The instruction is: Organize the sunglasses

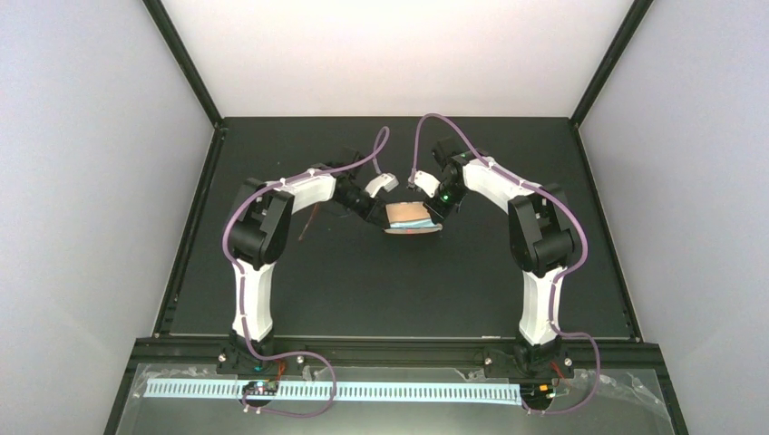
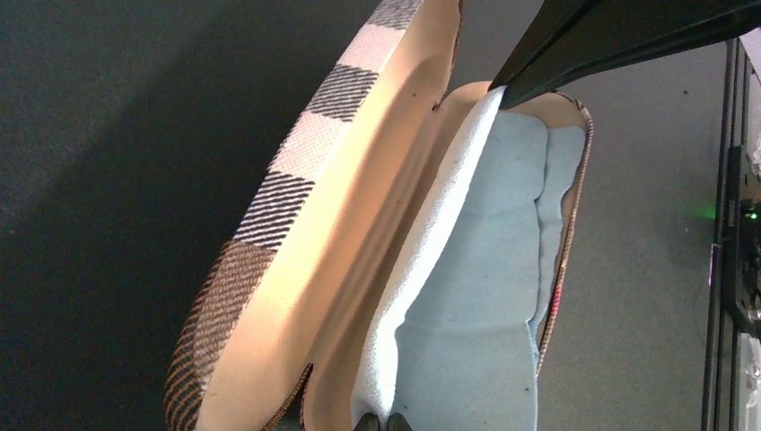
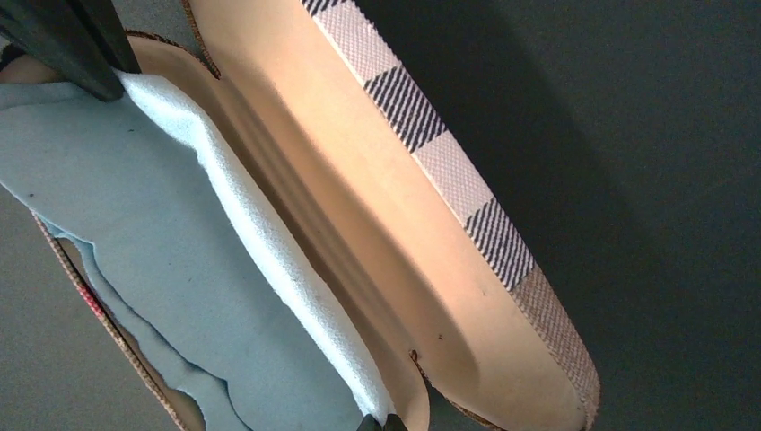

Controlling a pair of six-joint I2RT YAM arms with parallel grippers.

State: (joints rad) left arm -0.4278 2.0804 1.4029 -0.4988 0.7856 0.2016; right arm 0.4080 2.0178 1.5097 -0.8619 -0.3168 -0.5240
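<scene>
The striped brown case (image 1: 410, 216) lies open at the table's middle, its tan lid (image 2: 296, 296) folded back. A light-blue cloth (image 2: 489, 296) is spread in its lower half. My left gripper (image 2: 381, 424) is shut on one end of the cloth's raised edge. At the opposite end my right gripper (image 3: 383, 424) is shut on the same edge of the cloth (image 3: 135, 233). In the top view the two grippers (image 1: 383, 216) (image 1: 433, 213) meet the case from either side. A thin reddish-brown piece of the sunglasses (image 1: 311, 220) shows on the table by the left arm, mostly hidden under it.
The black table top (image 1: 408, 290) has raised black rails at its left and right edges. White walls close in the back and sides. Both arm bases stand at the near edge.
</scene>
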